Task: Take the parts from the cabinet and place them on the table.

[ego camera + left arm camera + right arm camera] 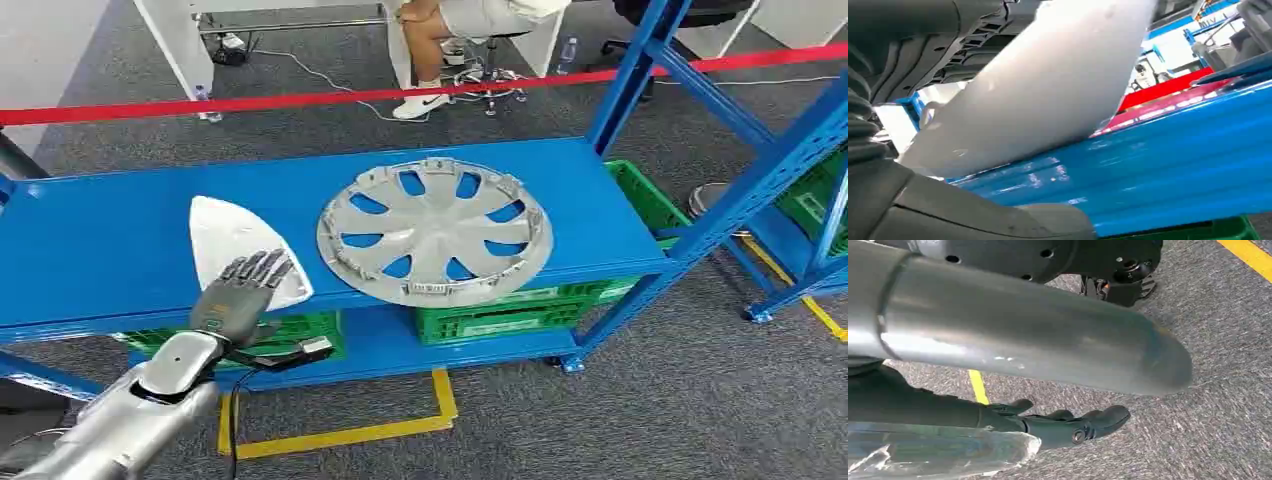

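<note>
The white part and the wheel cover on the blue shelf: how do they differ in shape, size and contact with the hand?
The white part is a smooth, solid, roughly triangular panel; the wheel cover is round, silver-grey, with spoke openings showing the blue shelf through them. The white part is the smaller of the two. The left hand lies over the white part's near edge; the wheel cover lies untouched, apart from it. Both are on the same shelf, the wheel cover flat, the white part tilted up.

Blue shelf: carried hubcap and white panel, apart. Left hand lay over panel's near edge. Green crates sat below.
</note>
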Controlling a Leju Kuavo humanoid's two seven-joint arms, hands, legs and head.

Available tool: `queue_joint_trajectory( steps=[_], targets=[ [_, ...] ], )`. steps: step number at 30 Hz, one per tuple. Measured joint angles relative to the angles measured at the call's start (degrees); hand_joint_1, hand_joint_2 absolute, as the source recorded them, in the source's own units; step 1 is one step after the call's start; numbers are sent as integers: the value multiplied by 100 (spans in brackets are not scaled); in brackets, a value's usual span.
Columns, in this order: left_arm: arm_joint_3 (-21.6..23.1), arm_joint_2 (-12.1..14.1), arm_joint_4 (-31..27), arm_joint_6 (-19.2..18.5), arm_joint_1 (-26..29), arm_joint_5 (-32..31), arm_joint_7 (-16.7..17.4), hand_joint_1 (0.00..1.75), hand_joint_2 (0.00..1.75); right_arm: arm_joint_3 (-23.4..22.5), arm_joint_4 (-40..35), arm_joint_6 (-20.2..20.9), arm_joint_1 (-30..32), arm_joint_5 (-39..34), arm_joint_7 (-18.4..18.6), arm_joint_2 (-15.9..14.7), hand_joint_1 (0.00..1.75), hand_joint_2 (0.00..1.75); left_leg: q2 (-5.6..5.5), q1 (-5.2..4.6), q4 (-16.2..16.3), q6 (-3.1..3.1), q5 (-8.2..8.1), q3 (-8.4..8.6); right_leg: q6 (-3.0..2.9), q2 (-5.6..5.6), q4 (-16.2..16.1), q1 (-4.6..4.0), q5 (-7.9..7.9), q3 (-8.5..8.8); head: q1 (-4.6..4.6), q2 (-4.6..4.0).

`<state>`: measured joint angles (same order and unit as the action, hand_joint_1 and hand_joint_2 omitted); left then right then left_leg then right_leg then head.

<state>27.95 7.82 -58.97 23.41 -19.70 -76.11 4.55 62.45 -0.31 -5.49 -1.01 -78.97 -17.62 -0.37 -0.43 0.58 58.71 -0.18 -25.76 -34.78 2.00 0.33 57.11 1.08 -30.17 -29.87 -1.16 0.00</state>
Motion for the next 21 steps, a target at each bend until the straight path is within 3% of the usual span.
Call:
queue_joint_trajectory(
  steps=[15, 16, 18, 21],
  targets=[
    [-50, -74, 149, 129, -114, 216, -37, 2, 175, 68, 0, 11, -9, 0, 0, 0, 0, 0, 0, 0, 0, 0, 0, 0, 0, 0, 0, 0, 0, 1, 0, 0],
    [-50, -76, 153, 131, -117, 216, -37, 30, 175, 70, 0, 11, -10, 0, 0, 2, 0, 0, 0, 0, 0, 0, 0, 0, 0, 0, 0, 0, 0, 1, 0, 0],
    [-50, -76, 155, 138, -124, 221, -37, 148, 175, 70, 0, 11, -11, 0, 0, 2, 0, 0, 0, 0, 0, 0, 0, 0, 0, 0, 0, 0, 0, 1, 0, 0],
    [-52, -77, 159, 170, -133, 243, -57, 162, 175, 83, 0, 17, -12, 0, 0, 0, 0, 0, 0, 0, 0, 0, 0, 0, 0, -1, 0, 0, 0, 1, 0, 0]
  ],
)
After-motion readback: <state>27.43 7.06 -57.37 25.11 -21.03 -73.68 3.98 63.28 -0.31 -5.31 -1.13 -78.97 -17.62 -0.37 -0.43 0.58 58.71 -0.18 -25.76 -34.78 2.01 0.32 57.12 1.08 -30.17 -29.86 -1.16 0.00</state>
